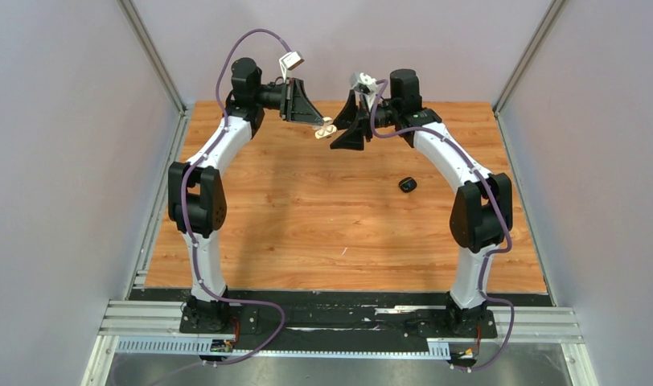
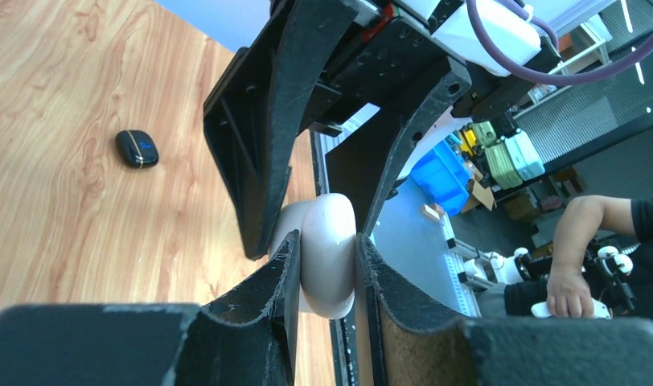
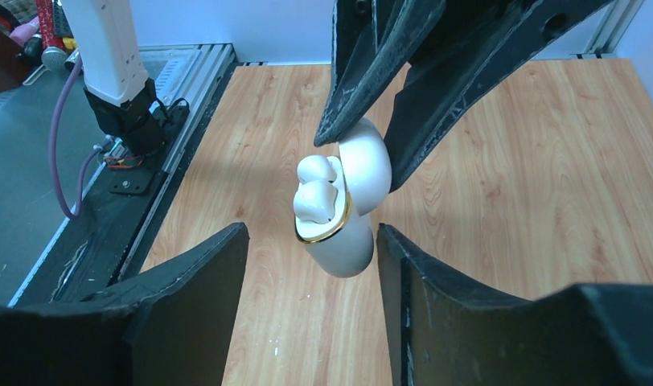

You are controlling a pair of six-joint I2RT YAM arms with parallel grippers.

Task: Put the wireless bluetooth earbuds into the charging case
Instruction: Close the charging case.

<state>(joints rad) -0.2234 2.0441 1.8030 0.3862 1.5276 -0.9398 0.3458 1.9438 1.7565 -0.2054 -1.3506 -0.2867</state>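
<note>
Here, at the top middle of the picture, the left gripper (image 1: 317, 122) is clamped on the open white case (image 3: 351, 249), two white buds (image 3: 317, 197) sit in it, the right gripper (image 3: 311, 233) hangs just beside with fingers apart, and a black case (image 1: 408, 185) lies on the table (image 1: 307, 233), middle right.

A small black case (image 1: 408, 185) lies on the wooden table (image 1: 307, 229).

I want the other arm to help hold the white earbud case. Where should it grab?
The rounded lower body of the white charging case, under the gold rim, squeezed from both sides. The left gripper clamps the lid above, and the white earbuds poke out at the opening. The right gripper stands open, its fingers flanking that body.
</note>
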